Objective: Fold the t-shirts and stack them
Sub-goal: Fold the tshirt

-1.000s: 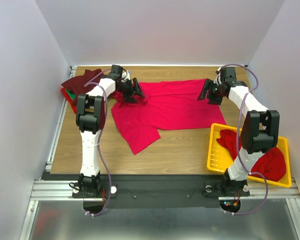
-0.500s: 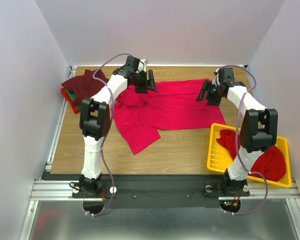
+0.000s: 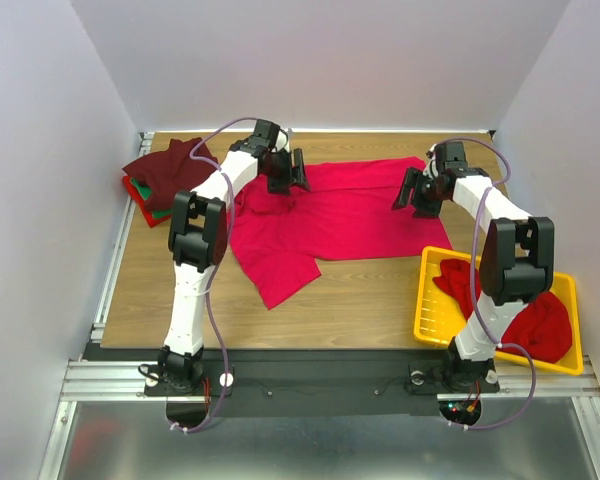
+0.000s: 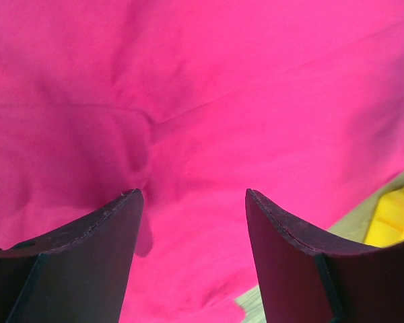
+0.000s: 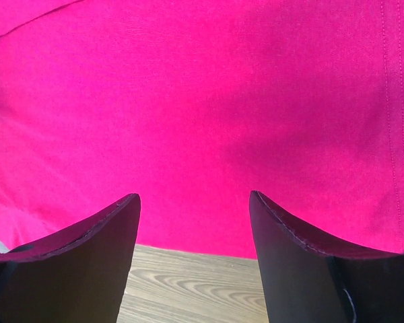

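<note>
**Red shirt** (image 3: 345, 215): one, spread mostly flat on the far half of the table (image 3: 360, 300), between the two arms. Its long axis runs left to right, along the far edge. One lobe juts from the left part toward the near edge. The left end has light wrinkles. The right end is smooth, with stitched lines showing in the right wrist view. Which end bears the collar: cannot tell.

**Left gripper** (image 3: 296, 172): over the far left part of the red shirt. Its jaws stand wide and hold nothing, with only cloth below them. Contact with the cloth: cannot tell.

**Right gripper** (image 3: 408, 195): over the far right part of the red shirt, near its edge. Its jaws stand wide and hold nothing. A strip of bare wood shows below the fingers (image 5: 67, 269).

**Pile** (image 3: 165, 170): maroon cloth on top, green and red edges beneath. It sits at the far left corner, near the left end of the red shirt and apart from both grippers.

**Tray** (image 3: 428, 315): yellow, near right, beside the base of the right arm. It holds crumpled shirts (image 3: 540, 330), also red. Its far left corner meets the near right corner of the red shirt; touching or just beside: cannot tell.
</note>
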Controlling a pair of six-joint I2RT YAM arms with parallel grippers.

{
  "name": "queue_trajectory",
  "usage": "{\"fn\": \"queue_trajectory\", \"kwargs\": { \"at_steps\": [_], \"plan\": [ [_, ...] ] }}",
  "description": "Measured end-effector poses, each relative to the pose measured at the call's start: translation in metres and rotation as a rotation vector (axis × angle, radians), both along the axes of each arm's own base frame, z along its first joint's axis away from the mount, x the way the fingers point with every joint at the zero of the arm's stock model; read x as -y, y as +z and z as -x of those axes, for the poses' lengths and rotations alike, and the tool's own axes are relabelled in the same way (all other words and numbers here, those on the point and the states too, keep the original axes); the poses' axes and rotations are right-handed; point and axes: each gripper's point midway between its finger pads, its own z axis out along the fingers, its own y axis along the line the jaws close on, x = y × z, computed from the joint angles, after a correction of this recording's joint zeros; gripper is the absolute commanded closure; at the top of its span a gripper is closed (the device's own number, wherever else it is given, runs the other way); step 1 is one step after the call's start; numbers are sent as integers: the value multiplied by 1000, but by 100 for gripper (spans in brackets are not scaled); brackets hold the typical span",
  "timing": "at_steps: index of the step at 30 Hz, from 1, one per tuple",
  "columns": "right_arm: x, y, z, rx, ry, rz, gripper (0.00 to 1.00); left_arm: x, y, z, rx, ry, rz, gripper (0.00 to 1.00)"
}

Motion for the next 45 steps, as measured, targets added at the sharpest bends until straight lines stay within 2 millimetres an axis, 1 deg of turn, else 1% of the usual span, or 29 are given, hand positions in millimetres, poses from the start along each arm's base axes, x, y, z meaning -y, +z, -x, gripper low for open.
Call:
{"fn": "queue_trajectory", "kwargs": {
  "at_steps": [5,17,19,24,28,30,32,33,36,37,38,39,41,42,45],
  "plan": [
    [0,0,0,0,0,0,28,-14,-12,4,-14,-1,-70,26],
    [0,0,0,0,0,0,28,-37,-26,10,0,-49,-216,26],
    [0,0,0,0,0,0,28,-39,-28,10,11,-59,-238,26],
    [0,0,0,0,0,0,28,-37,-30,10,38,-72,-292,34],
    [0,0,0,-1,1,0,28,-35,-32,8,79,-52,-361,34],
    [-1,-1,1,-2,2,0,28,-39,-30,8,105,-30,-400,34],
    [-1,-2,2,-5,3,0,28,-43,-18,7,148,-1,-437,34],
    [-2,-4,3,-9,4,0,28,-44,-9,4,174,16,-445,34],
    [-2,-9,8,-26,5,1,28,-46,24,-6,267,70,-456,37],
    [-2,-10,9,-29,5,1,28,-45,40,-10,309,89,-452,38],
    [-2,-10,9,-30,5,1,28,-44,51,-11,338,99,-448,46],
    [-2,-10,9,-29,5,1,28,-44,61,-13,363,109,-444,50],
    [-2,-10,9,-28,6,1,28,-42,71,-16,394,117,-445,54],
    [-2,-10,9,-28,6,1,28,-40,73,-17,404,114,-446,55],
    [-2,-10,9,-28,6,1,28,-32,65,-11,395,82,-462,56]
  ]
}}
